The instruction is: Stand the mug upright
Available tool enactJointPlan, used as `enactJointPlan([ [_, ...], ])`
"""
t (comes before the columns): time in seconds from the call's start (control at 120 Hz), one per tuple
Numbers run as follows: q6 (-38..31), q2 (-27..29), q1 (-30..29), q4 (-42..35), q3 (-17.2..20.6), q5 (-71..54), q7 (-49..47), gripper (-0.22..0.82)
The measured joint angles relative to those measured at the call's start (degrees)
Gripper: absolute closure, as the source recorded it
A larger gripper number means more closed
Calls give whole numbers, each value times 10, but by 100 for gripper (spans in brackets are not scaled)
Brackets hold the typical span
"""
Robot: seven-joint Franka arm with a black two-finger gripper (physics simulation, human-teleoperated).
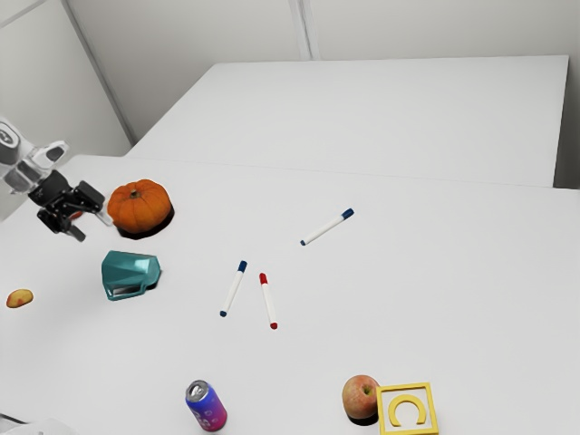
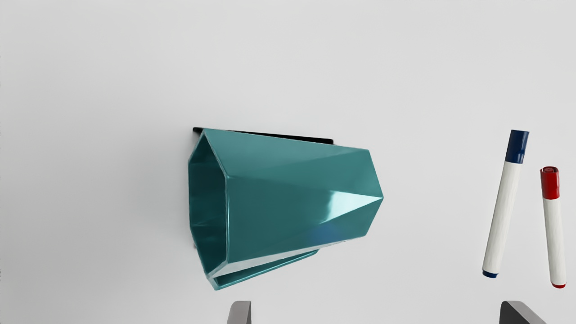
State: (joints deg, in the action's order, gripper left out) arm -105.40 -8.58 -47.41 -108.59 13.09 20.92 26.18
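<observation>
- Hovering over the white table [image 1: 471, 281], the pincer [image 1: 93, 227] has its fingers spread wide.
- Teal mug [image 1: 130, 270] lies on its side, toward the table edge at the exterior view's left, base facing the red marker [image 1: 268, 301].
- Pumpkin [image 1: 138, 207] sits near the mug, closer to the table's far left corner.

On the surface [image 1: 489, 272], the mug [image 1: 131, 269] lies on its side between a small lump [image 1: 19, 298] at the exterior view's left and a marker [image 1: 233, 290] with a second marker [image 1: 269, 306] beside it, its mouth away from both markers. Behind the mug sits the pumpkin [image 1: 139, 208]; a third marker [image 1: 324, 228] lies behind the pair. In front are the can [image 1: 207, 408] and, further to the exterior view's right, the apple [image 1: 361, 397] just beside the block [image 1: 407, 430].
</observation>
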Motion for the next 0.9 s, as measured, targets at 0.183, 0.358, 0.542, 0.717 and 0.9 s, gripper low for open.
enactJointPlan([
  [0.183, -1, -77, -39, 59, 0, 22, 80, 0],
  [0.358, 5, -142, -57, 114, -2, 28, 153, 0],
  [0.542, 27, -181, -66, 139, -4, 31, 209, 0],
  [0.717, 68, -188, -67, 126, -4, 41, 235, 0],
  [0.9, 92, -185, -67, 100, 0, 65, 250, 0],
])
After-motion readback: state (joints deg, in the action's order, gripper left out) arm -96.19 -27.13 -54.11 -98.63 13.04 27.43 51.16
